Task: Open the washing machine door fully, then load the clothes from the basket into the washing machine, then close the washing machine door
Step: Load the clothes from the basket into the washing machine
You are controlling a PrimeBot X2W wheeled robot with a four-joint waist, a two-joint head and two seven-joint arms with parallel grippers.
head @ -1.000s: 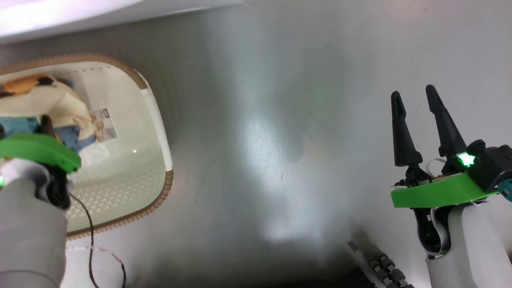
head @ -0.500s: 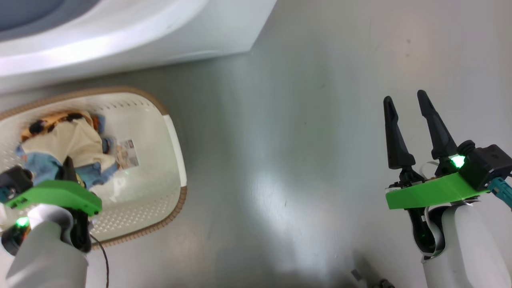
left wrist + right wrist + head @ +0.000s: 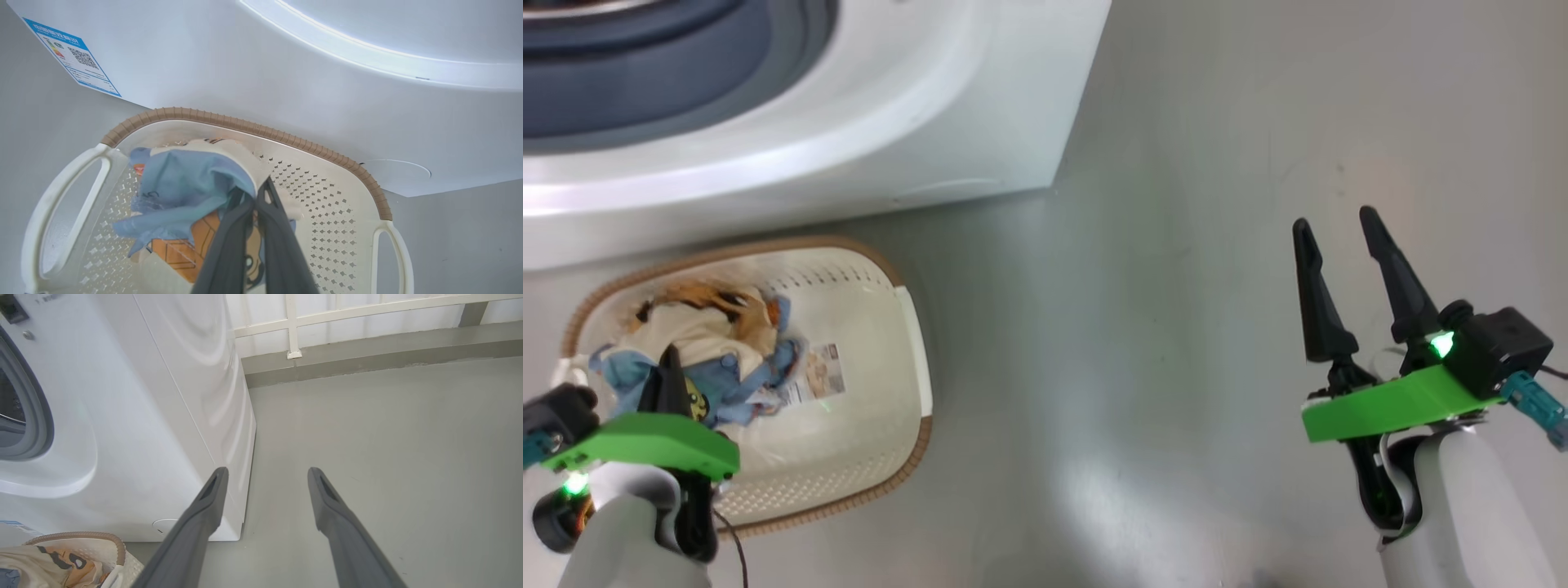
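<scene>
While the left gripper [image 3: 670,358] hangs over the basket [image 3: 913,445], its fingers [image 3: 229,237] are pressed together, pinching a fold of the clothes [image 3: 715,343]. In the left wrist view the fingertips meet at the edge of the bundle, where the light blue fabric [image 3: 184,183] folds over a cream-white piece and an orange-brown print shows below. The bundle lies in the half of the basket nearer the robot's left. A paper label [image 3: 821,374] shows on the bare perforated bottom just beside it.

The basket stands on the grey floor [image 3: 1176,343], directly in front of the washing machine [image 3: 915,122]. Its brown woven-look rim [image 3: 245,124] lies close under the white front panel, between a blue sticker [image 3: 71,57] and a round service flap [image 3: 394,173]. Whether rim and panel touch cannot be told. Two cream side handles [image 3: 57,228] frame the basket in the left wrist view.

The machine's grey rubber gasket [image 3: 645,82] shows at the top left of the head view and again at the left edge of the right wrist view, with a dark opening inside it.

The right gripper [image 3: 1335,219] is well apart from the basket, above bare floor off the machine's corner. Its fingers [image 3: 204,514] are spread wide, with nothing between them.
</scene>
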